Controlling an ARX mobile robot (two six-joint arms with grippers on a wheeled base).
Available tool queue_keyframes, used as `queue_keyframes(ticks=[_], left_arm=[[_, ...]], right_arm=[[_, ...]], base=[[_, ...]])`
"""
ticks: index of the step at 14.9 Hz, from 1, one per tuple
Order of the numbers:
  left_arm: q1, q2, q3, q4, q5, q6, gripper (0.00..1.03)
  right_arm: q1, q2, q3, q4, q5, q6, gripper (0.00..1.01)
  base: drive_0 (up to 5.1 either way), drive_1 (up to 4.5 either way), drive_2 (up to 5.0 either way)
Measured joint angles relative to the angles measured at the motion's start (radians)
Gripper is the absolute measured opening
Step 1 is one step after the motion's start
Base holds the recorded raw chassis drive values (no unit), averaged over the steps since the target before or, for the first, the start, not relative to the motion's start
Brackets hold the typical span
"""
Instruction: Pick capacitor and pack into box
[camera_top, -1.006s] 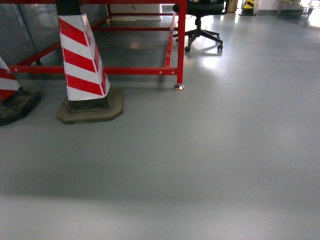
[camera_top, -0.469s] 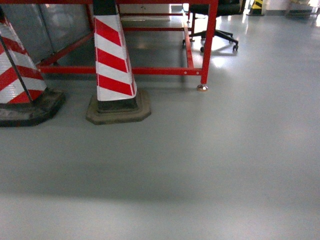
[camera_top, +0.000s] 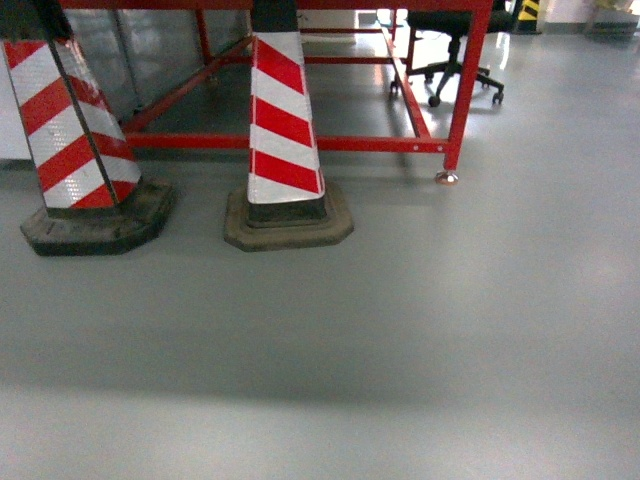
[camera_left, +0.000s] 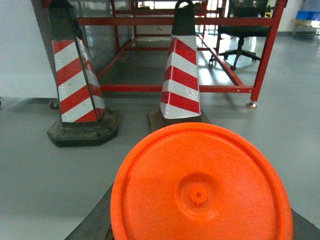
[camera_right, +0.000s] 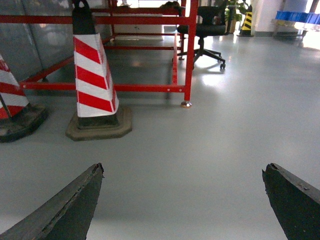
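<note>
Right tool (camera_right: 182, 200) stands with its dark fingers (camera_right: 65, 205) spread wide over bare grey floor (camera_top: 420, 340), nothing between them. Left tool holds an orange disc (camera_left: 200, 185) — its fingers show only as dark edges under the disc, so I cannot tell how they are set. Neither the box nor any capacitor appears in any view. Ahead: two red-and-white striped cones (camera_top: 283, 130) on dark octagonal bases, side by side, in front of a red steel frame (camera_top: 470, 80) — a black office chair (camera_top: 460, 30) beyond it.
</note>
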Motion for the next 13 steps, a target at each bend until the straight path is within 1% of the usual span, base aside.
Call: queue_keyframes(ticks=[6,13], left_arm=[[0.0,0.0,0.0,-0.002,0.0,0.0,0.44],[0.0,0.0,0.0,-0.002,-0.001,0.0,0.44]], right_arm=[[0.0,0.0,0.0,0.004,0.0,0.0,0.98],[0.0,0.0,0.0,0.003,-0.002,0.0,0.98]], base=[[-5.0,2.43,2.4],[0.0,0.0,0.0]])
